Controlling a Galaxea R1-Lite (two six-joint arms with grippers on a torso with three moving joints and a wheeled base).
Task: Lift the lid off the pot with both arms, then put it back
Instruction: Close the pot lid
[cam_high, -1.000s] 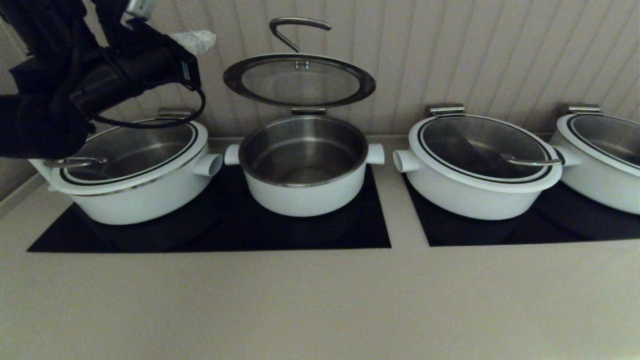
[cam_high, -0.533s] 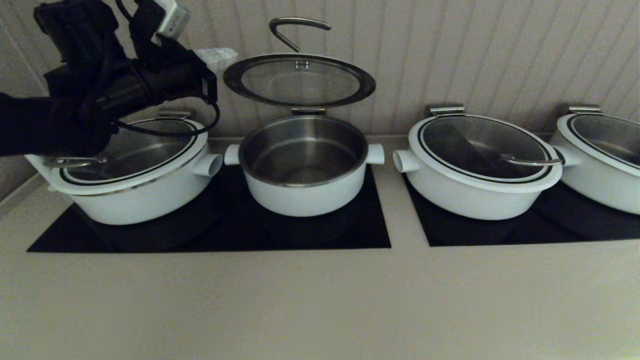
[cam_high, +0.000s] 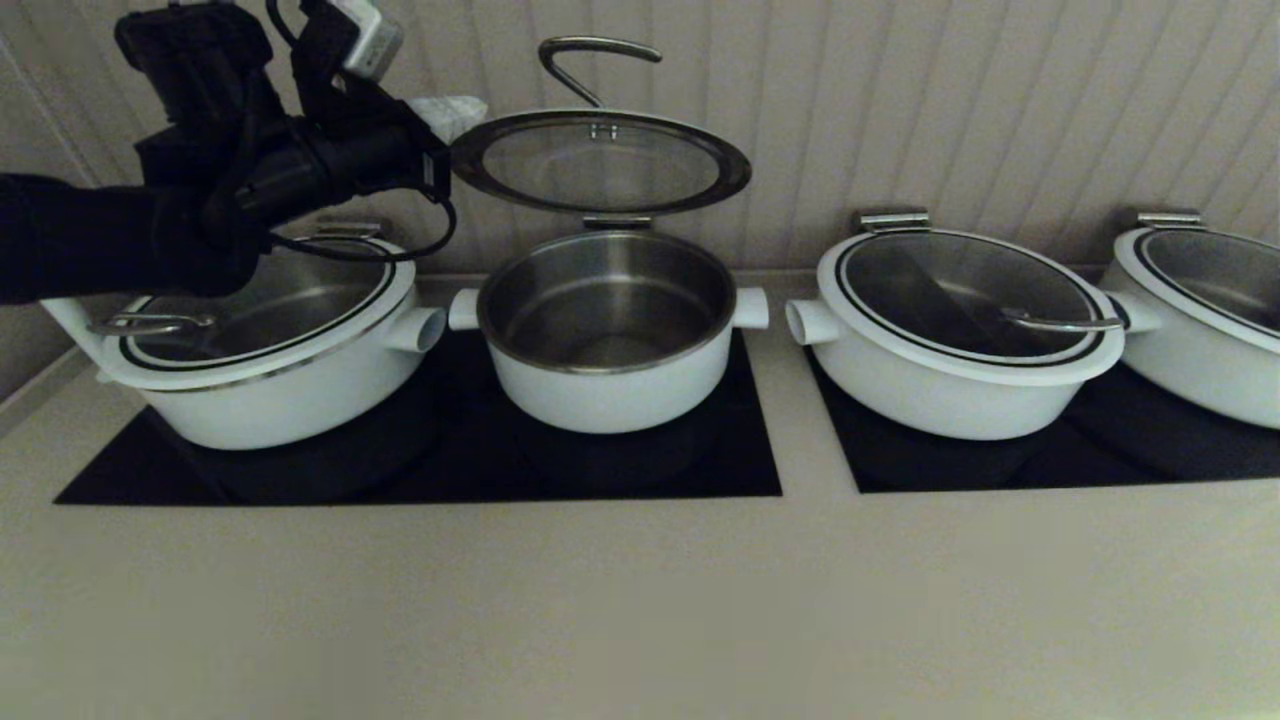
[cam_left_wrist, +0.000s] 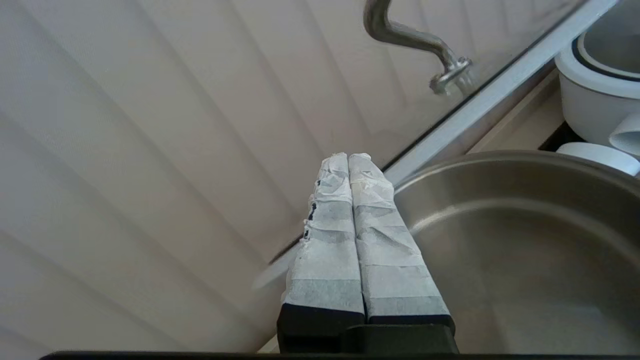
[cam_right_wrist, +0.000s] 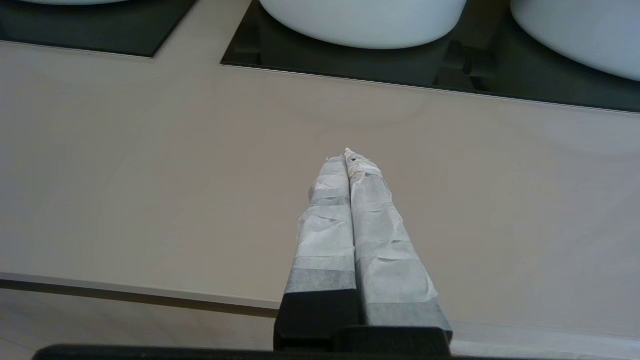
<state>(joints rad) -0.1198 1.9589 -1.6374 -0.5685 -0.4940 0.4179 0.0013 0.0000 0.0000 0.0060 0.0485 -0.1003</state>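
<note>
Beige counter (cam_high: 640, 600), ribbed wall (cam_high: 950, 100) behind.

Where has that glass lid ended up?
In the head view the lid stands open, tilted up behind the pot, with the left gripper by its left edge.

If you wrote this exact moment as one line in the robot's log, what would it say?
lid: propped open above pot | left gripper: shut, raised by lid's left rim, holding nothing | right gripper: shut, over bare counter
</note>
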